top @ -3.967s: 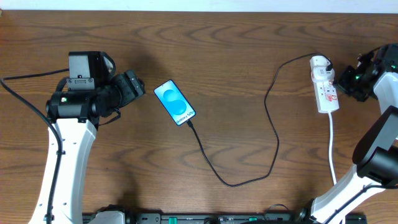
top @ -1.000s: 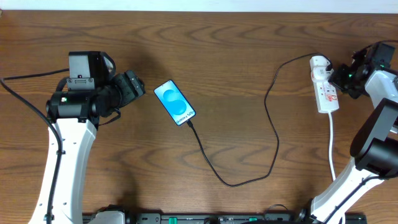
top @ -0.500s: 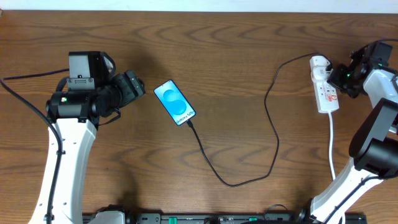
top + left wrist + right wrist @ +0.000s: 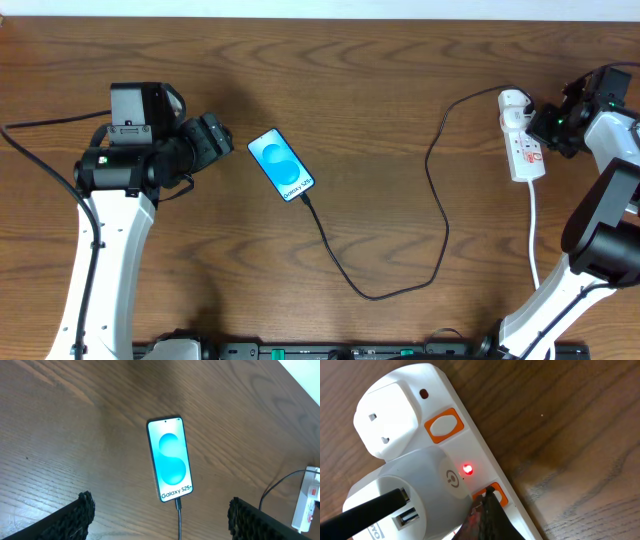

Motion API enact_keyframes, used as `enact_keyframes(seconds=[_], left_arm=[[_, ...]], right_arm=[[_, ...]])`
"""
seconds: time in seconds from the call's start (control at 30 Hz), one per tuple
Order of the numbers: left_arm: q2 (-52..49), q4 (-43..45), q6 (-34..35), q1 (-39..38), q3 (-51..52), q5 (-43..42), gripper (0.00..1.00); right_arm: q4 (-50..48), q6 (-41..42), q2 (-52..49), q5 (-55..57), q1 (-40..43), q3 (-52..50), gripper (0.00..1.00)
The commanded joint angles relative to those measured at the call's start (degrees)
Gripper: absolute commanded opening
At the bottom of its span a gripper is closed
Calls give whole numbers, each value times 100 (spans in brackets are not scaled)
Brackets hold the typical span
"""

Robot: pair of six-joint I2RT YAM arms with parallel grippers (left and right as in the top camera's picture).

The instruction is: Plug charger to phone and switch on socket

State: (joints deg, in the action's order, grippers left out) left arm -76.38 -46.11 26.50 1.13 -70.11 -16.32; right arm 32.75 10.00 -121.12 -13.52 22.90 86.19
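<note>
Phone: the phone [image 4: 281,165] lies face up left of the table's [image 4: 400,80] middle, screen lit blue.
Cable: the black cable [image 4: 440,205] is plugged into the phone's lower end, loops toward the near edge, then climbs to the white adapter [image 4: 415,490].
Power strip: the power strip [image 4: 524,148] lies by the right edge, toward the far side, with the adapter seated in it and a red light [image 4: 467,468] glowing.
Right claw: the right claw [image 4: 487,502] is fully closed, gripping nothing, its tip on the orange switch [image 4: 496,495] beside the adapter.
Left claw: the left claw [image 4: 215,142] is spread wide and empty, just left of the phone.
</note>
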Motion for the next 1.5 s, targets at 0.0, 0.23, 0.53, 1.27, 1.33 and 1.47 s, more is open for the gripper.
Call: enact_keyframes(seconds=[0.0, 0.23, 0.53, 1.27, 1.33, 1.47], left_arm=[[-35, -7, -120, 35, -24, 57, 87], [-35, -7, -118, 35, -24, 55, 87], [-35, -7, -120, 35, -24, 55, 87], [-35, 9, -120, 35, -24, 57, 87], [-35, 7, -120, 35, -24, 55, 87], [-35, 7, -118, 37, -24, 57, 87]], right_arm=[[149, -208, -184, -1305, -422, -157, 1], [153, -452, -173, -1434, -407, -155, 1], [129, -496, -125, -1386, -205, -74, 4], [127, -42, 584, -1775, 850, 254, 13], [240, -52, 922, -1773, 850, 254, 15], [619, -267, 2004, -1773, 772, 254, 20]])
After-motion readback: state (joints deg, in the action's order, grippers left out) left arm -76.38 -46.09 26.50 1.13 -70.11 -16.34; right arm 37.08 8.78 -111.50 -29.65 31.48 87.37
